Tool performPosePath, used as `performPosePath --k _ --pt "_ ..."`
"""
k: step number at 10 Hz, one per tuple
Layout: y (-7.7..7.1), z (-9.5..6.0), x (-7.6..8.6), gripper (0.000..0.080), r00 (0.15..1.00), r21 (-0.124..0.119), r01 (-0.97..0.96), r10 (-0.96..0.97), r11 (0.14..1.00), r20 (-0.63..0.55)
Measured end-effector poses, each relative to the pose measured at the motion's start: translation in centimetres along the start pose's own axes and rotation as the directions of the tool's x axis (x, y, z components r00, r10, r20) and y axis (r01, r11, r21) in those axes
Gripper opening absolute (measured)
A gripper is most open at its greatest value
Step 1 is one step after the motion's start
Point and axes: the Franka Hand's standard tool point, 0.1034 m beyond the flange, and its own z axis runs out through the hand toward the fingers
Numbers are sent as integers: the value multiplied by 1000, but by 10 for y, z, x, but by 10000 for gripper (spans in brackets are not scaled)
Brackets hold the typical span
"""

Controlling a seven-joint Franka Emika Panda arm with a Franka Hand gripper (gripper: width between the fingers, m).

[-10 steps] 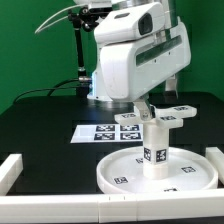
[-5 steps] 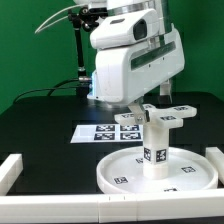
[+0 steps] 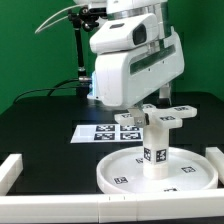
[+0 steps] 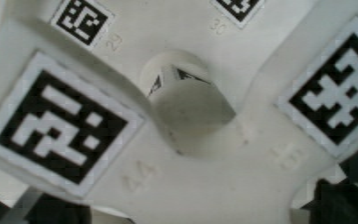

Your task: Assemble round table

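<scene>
The large rimmed round disc [image 3: 115,178] lies flat on the black table toward the exterior view's right. The short thick cylinder leg [image 3: 154,150] stands upright at its middle. The flat cross-shaped base [image 3: 170,118] rests on top of the leg. My gripper [image 3: 148,108] comes down on the base from above, one finger on each side of it. In the wrist view the base [image 4: 194,110] fills the picture with its tags, with the leg showing below it. A dark fingertip [image 4: 346,196] is near its edge, and my gripper [image 4: 194,205] is open.
The marker board [image 3: 100,131] lies behind the disc. White border blocks sit at the near left [image 3: 10,168] and at the right edge [image 3: 215,155]. A black post with cables [image 3: 80,50] stands at the back before the green wall.
The hand has shifted slightly down and toward the exterior view's left above the base. Its fingers have stayed open. Disc and leg have not moved.
</scene>
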Motion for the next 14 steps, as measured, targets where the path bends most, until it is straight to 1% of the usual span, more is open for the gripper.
performPosePath --k 1,2,4,5,6,7,8,9,12,13,14 --pt "0 0 0 494 1000 1 -5 5 1000 0" --pt "0 0 0 443 999 1 -40 40 999 0" --pt "0 0 0 443 997 2 -71 71 997 -1" --pt "0 0 0 443 971 4 -240 240 971 -2" --pt "0 0 -1 443 941 6 -339 339 941 -3" --pt "0 1 0 443 903 15 -430 430 903 -15" --pt "-2 1 4 443 832 18 -554 554 832 -20" --pt "-2 1 3 443 806 18 -591 591 807 -20" --pt "-1 1 4 445 667 21 -744 744 668 -18" --pt "-1 1 4 445 637 22 -770 771 637 -17" --pt "-1 1 3 445 559 23 -829 829 559 -16"
